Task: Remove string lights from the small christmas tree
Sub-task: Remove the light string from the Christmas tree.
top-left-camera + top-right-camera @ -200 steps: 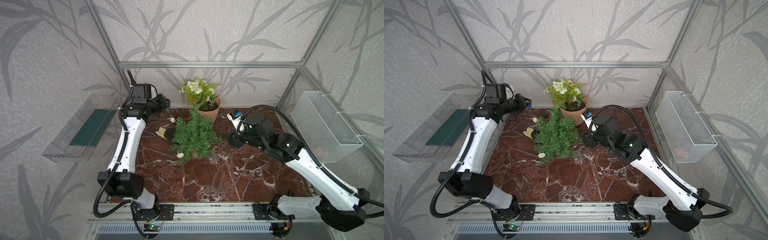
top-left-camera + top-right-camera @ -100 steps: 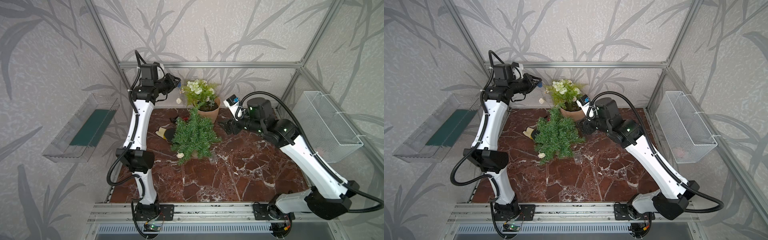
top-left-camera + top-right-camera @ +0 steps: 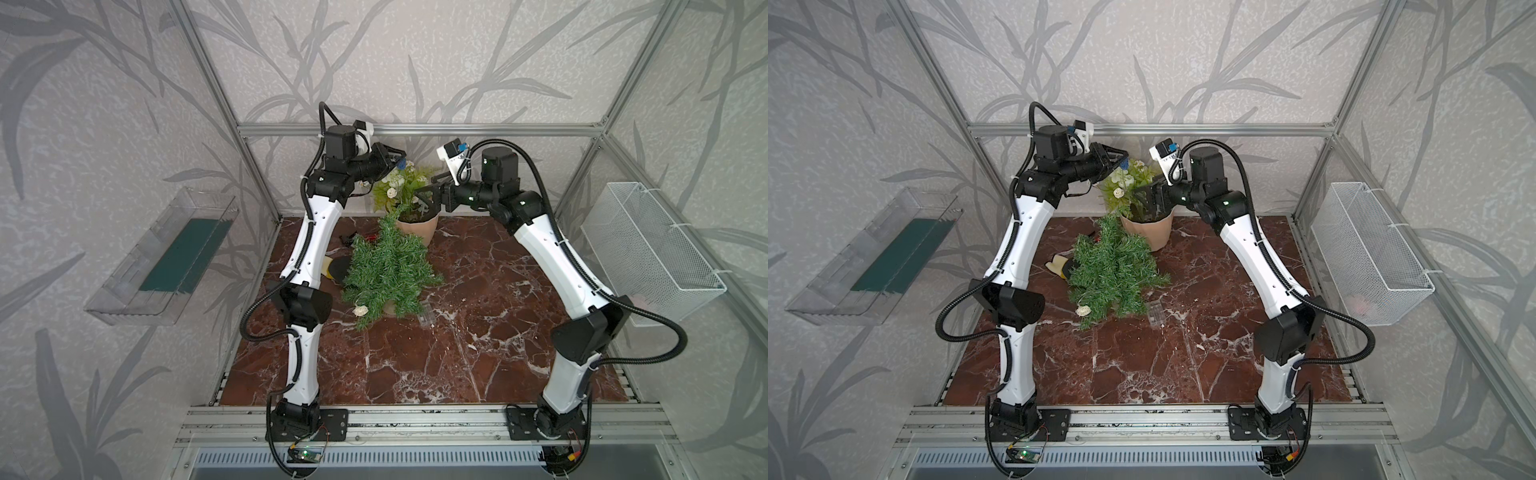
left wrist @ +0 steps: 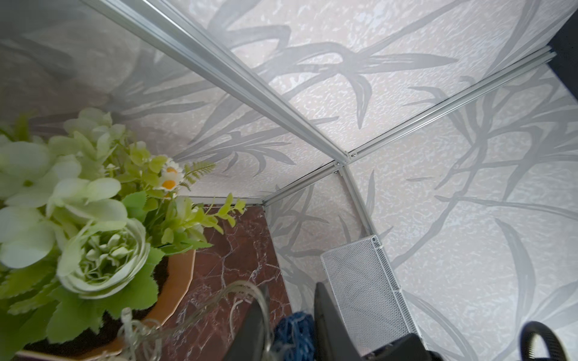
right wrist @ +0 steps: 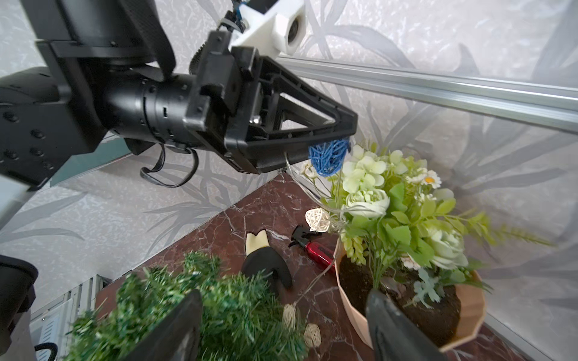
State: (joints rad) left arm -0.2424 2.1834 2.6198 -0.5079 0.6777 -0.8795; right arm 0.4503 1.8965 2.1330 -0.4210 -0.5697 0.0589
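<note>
The left claw (image 5: 345, 137), raised high above the back of the counter, is closed narrowly on a blue woven ball (image 5: 328, 156) of the string lights (image 5: 317, 218), a thin pale wire carrying small woven cream-white and blue balls. From that ball the wire hangs down past a suspended cream-white ball, close beside the blooms of the white-flowered plant in a faceted tan pot (image 5: 469, 300). It then runs on to the small Christmas tree (image 3: 388, 266), a short artificial pine with bushy green needle branches standing near the middle of the red-brown marble counter (image 3: 415, 365). Another cream-white ball (image 3: 360, 311) lies at the tree's foot, and the lights' small clear rectangular box (image 3: 427, 318) rests on the counter just beside the tree. The right claw (image 5: 287, 328) hangs between the tree top and the pot, its jaws spread wide with nothing between them. Behind the tree lie a yellow-and-black flat object (image 5: 266, 265) and a small red spray bottle (image 5: 316, 250).
</note>
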